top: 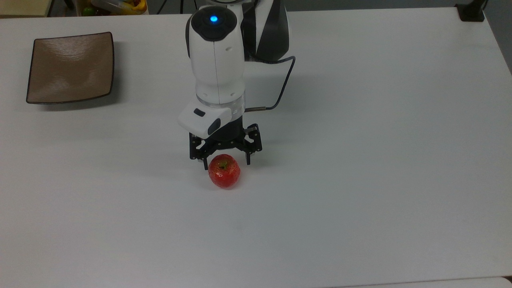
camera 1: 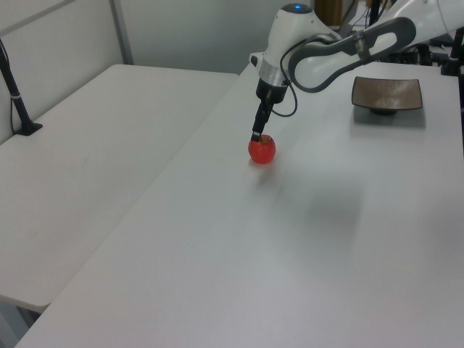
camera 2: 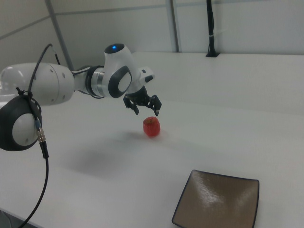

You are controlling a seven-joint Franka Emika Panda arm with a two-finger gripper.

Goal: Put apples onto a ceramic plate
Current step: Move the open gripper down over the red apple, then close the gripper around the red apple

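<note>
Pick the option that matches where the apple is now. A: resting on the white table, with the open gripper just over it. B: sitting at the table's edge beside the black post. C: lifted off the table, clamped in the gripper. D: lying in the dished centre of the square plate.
A: the apple rests on the white table, the open gripper just over it, the square plate far off and bare.

My top view looks straight down on the table (top: 360,120) — left and right views face it from opposite ends, sharing the apple (camera 1: 262,149).
</note>
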